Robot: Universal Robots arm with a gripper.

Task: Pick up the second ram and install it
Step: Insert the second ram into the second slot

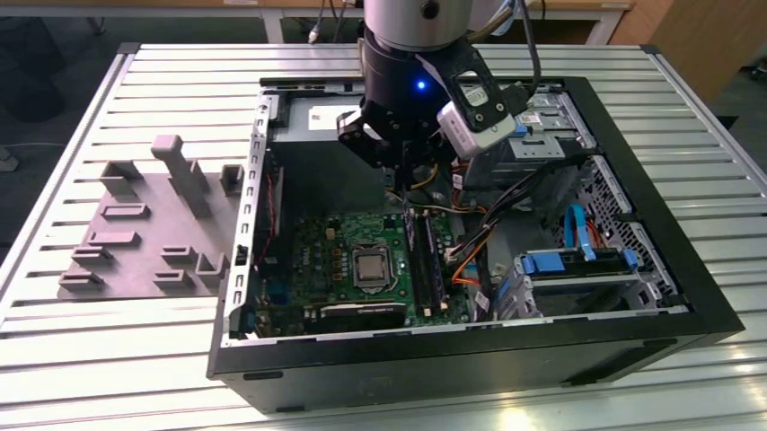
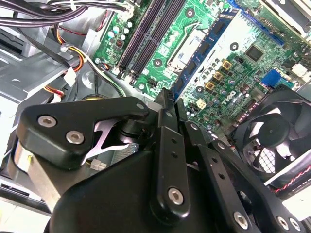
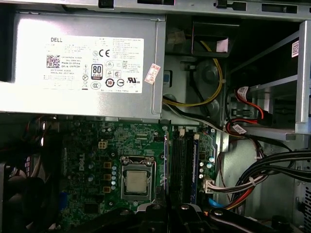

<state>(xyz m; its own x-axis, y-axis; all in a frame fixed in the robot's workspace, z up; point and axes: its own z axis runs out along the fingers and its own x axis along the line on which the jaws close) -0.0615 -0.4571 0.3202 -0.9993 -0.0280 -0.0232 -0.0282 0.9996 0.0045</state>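
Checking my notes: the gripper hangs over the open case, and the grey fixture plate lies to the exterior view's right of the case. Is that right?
Not quite. In the exterior view, the fixture plate lies to the left of the case, not the right. The rest stands: the gripper hangs over the open case.

In the first wrist view, a white printed label (image 3: 92,63) bearing small text, certification marks and a square code stood on the silver power supply (image 3: 82,104), with a small red-printed sticker (image 3: 153,74) at its edge.
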